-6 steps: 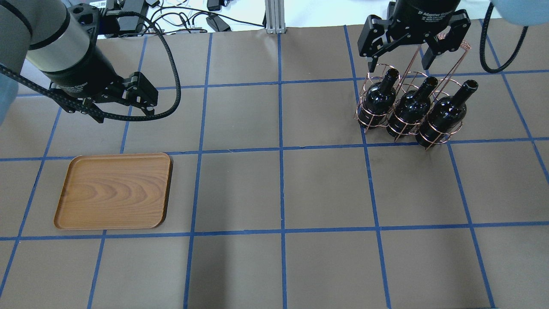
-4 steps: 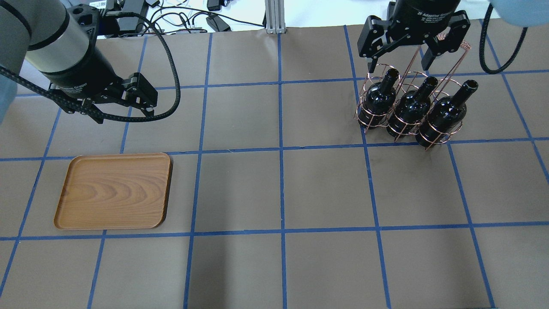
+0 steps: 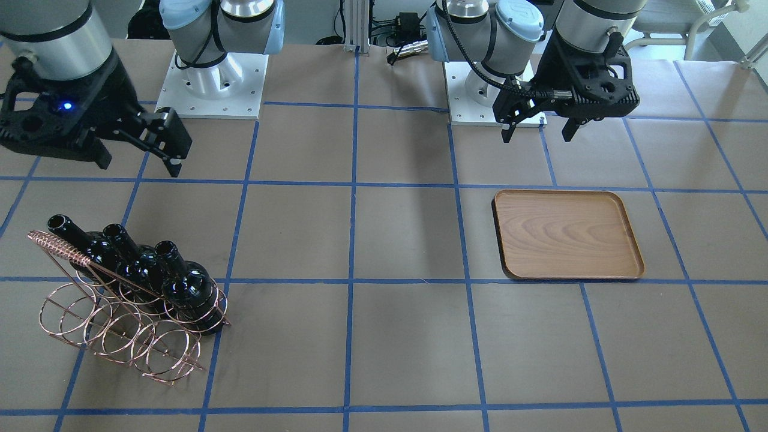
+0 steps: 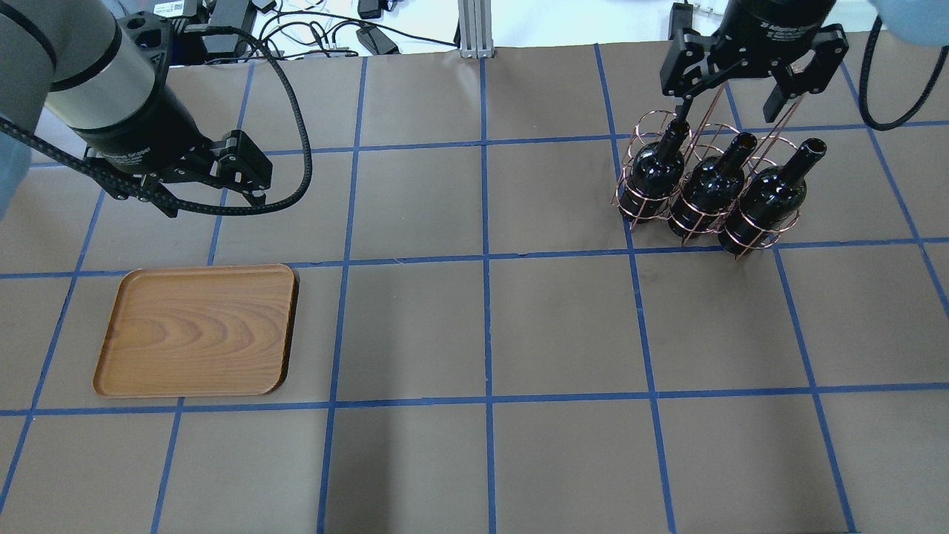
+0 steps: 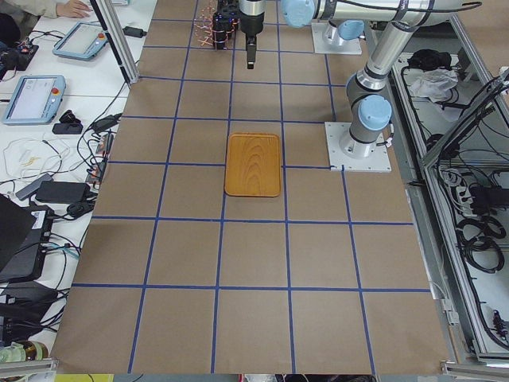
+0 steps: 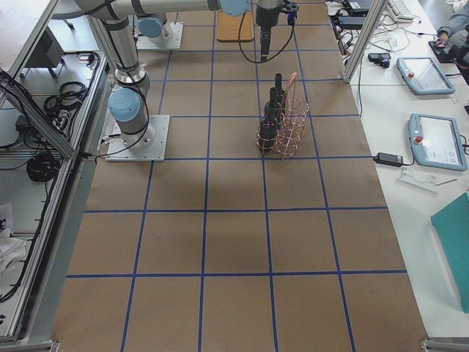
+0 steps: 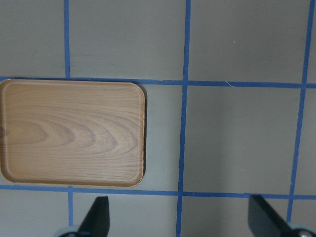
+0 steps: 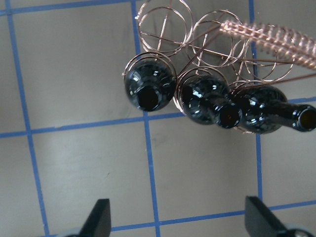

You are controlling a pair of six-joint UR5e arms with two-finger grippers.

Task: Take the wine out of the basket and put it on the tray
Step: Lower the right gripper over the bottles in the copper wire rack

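Three wine bottles [image 4: 712,185] stand in the basket [image 8: 271,38], well apart from the tray [image 4: 196,330], with the wide-open right gripper [image 4: 726,117] apparently above the basket and the left gripper [image 3: 537,134] likewise spread.

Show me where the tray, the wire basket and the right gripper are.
tray [image 4: 196,330], overhead view, bare middle of its wooden floor.
basket [image 3: 60,247], front-facing view, on its coiled handle bar.
right gripper [image 4: 726,113], overhead view, midway between the tips of its open jaws.
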